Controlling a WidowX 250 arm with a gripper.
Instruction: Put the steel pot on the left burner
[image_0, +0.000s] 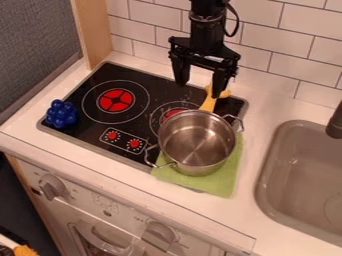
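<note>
Your end effector, the black gripper (200, 89), hangs down from the top edge of the camera view, above the rear part of the black cooktop (93, 117). Its two fingers stand apart: open, with nothing held between them. The fingertip at the view's right overlaps a yellow object (209, 103); you cannot tell from this angle whether they touch. That object lies toward the back of the cooktop, just behind the pot's rim.

Nearer the front you have the steel pot (197, 141), upright and open-topped, wire handles out to its sides, its interior visible. It is off the left burner (116, 101), over at the cooktop's right side: it partly covers the right burner (175, 114) and overlaps a green cloth (229, 172), which shows around its front and right side. The left burner, ringed in white with a red centre, lies well apart from the pot.

Between the burners and the cooktop's front edge, note two red knobs (134, 143). At the left corner sits a blue cluster of round lobes (61, 114).

Farther out: white counter (257, 222) all round, grey sink (275, 165) with a dark faucet (335, 123) at right, white tiles (304, 30) behind, white oven front (107, 205) below.
</note>
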